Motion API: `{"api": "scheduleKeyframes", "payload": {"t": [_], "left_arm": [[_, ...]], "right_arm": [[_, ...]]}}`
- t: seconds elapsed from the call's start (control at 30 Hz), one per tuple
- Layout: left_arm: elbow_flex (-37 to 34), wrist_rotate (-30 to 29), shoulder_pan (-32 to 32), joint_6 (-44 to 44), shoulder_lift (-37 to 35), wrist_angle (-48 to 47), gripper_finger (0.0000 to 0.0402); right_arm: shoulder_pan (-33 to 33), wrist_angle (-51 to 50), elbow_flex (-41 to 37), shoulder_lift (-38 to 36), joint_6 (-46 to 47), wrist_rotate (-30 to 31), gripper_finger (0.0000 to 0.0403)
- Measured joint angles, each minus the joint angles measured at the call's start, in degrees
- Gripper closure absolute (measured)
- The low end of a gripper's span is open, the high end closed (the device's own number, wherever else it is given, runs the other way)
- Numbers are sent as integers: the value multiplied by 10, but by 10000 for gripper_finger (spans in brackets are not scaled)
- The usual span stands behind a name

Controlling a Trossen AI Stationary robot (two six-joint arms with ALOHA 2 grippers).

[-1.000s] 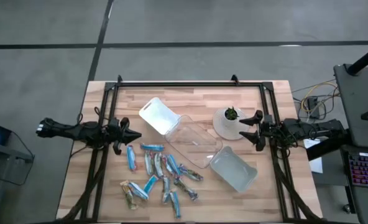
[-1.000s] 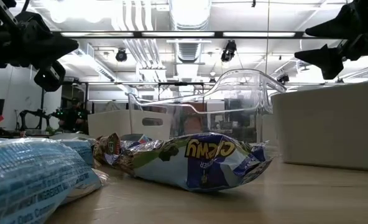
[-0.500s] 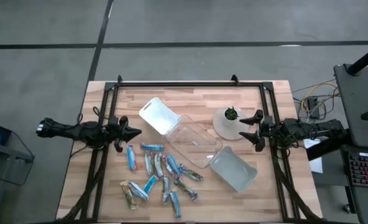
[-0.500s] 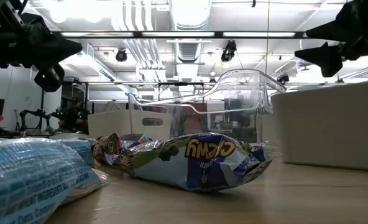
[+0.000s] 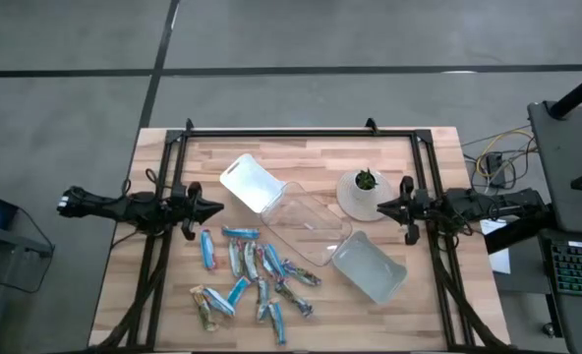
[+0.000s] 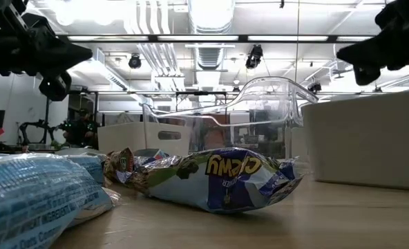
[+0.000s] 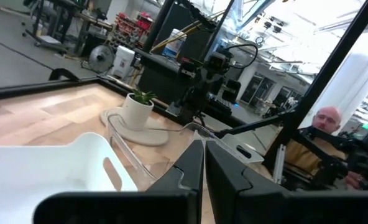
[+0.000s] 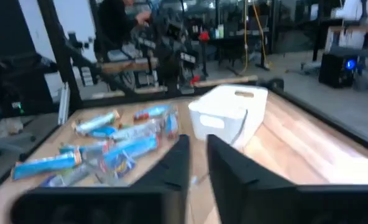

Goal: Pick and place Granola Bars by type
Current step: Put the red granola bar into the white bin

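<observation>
While both arms wait at the counter's [image 5: 370, 295] sides, the bars [image 5: 252, 275] lie heaped just beside the clear tray [image 5: 306, 228]. Left tool [image 5: 215, 208] and right tool [image 5: 379, 207] have fingers together, empty; spread them before descending on 1 outlying bar.

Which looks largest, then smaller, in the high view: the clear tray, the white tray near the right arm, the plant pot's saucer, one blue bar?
1. clear tray
2. white tray, close to the clear tray in size, so the order is unsure
3. saucer under the plant pot
4. blue bar, clearly smallest
</observation>
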Motion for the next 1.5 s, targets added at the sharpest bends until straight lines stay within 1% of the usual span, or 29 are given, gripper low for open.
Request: {"api": "scheduleKeyframes", "payload": {"t": [0.07,0.17,0.33,0.57,0.67,0.83,0.9,1.03,1.3,1.5], "left_arm": [[0,-4,0,13,0,0,401],[0,-8,0,37,0,0,401],[0,-10,0,72,0,4,401],[0,-12,0,145,0,13,401],[0,-16,0,143,0,14,401],[0,-23,0,87,0,23,401],[0,-23,0,82,0,25,401],[6,-25,0,93,2,23,401],[49,-24,0,129,7,25,401],[102,-27,0,157,42,1,401]], "right_arm": [[0,-15,0,0,18,0,388],[0,-28,0,0,46,0,390],[0,-33,0,0,47,1,390],[0,-33,0,0,47,2,390],[0,-33,0,0,47,2,390],[0,-33,0,0,47,2,390],[0,-33,0,0,46,2,390],[0,-33,0,0,46,2,390],[0,-33,0,0,46,3,390],[0,-33,0,0,46,3,390]]}}
